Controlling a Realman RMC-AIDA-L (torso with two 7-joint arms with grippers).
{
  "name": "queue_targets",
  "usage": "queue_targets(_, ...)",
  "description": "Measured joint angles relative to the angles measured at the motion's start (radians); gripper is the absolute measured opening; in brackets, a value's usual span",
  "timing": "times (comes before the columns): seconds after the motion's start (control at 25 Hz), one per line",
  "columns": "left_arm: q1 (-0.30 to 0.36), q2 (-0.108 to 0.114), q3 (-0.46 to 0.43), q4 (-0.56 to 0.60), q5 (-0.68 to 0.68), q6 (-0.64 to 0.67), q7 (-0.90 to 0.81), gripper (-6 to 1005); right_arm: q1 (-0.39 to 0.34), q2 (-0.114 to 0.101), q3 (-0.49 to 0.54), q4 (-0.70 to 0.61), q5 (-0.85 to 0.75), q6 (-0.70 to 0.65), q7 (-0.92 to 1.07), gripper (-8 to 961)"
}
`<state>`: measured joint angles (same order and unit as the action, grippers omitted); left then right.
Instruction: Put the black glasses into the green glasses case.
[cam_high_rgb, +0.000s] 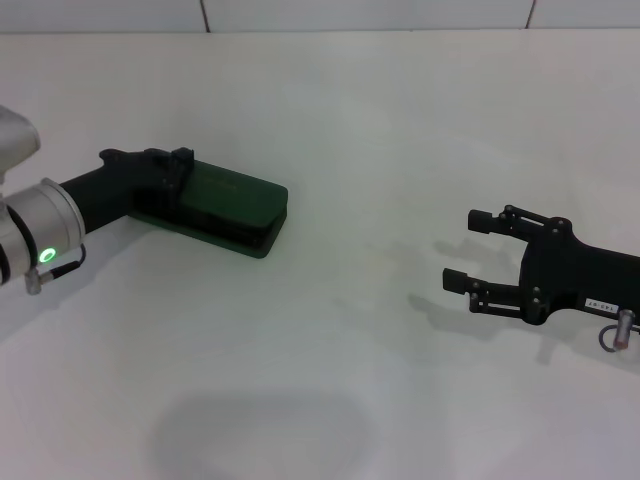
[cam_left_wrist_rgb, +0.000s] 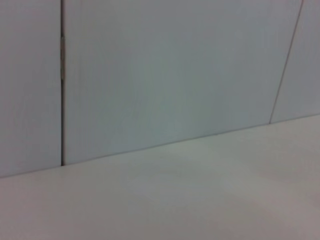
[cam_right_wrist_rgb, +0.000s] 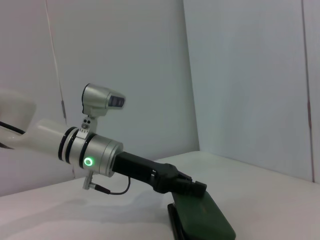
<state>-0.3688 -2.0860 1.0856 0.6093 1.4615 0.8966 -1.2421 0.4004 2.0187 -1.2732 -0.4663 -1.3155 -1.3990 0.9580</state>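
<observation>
On the left side of the bench (cam_high_rgb: 330, 380), from the head view, I had the left tool (cam_high_rgb: 180, 168) lying over the near-left end of the green glasses case (cam_high_rgb: 232, 208), which looked still partly open, lid raised off its base. That tool was clenched; its fingers were lost against the dark lid. The black glasses did not show in any view, so I judged they were already inside and that the step in hand was the closing or the last press on the lid, though I could not confirm it. If that was right, the next move called only for pressing the lid of the case the rest of the way down without dragging it across the bench. The right tool (cam_high_rgb: 462, 250) sat well apart on the right, released, its two fingers spread and holding nothing, low over bare bench. The right wrist view gave me what the head view could not: a side-on look at the left tool (cam_right_wrist_rgb: 192, 186) resting on top of the case (cam_right_wrist_rgb: 205, 220), with the lid seam apparently still partly open. The left wrist view showed only the bench (cam_left_wrist_rgb: 200, 200) and the wall panels (cam_left_wrist_rgb: 165, 75) behind it, no case and no fingers.
</observation>
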Motion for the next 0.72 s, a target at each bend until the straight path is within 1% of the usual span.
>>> queue_targets(0.24, -0.003, -0.001, 0.0, -0.026, -0.025, 0.002, 0.046, 23, 0.0, 0.0, 0.0, 0.0, 0.002, 0.0, 0.0, 810)
queue_targets(0.48, -0.003, -0.001, 0.0, -0.022, -0.041, 0.025, 0.052, 23, -0.001, 0.0, 0.0, 0.0, 0.005, 0.0, 0.002, 810)
queue_targets(0.6, -0.003, 0.006, -0.008, 0.001, -0.046, 0.084, -0.012, 23, -0.002, 0.0, 0.0, 0.0, 0.006, 0.0, 0.002, 810)
queue_targets(0.72, -0.012, 0.025, -0.004, 0.02, -0.004, 0.143, -0.114, 24, -0.003, 0.0, 0.0, 0.0, 0.007, -0.001, 0.002, 810)
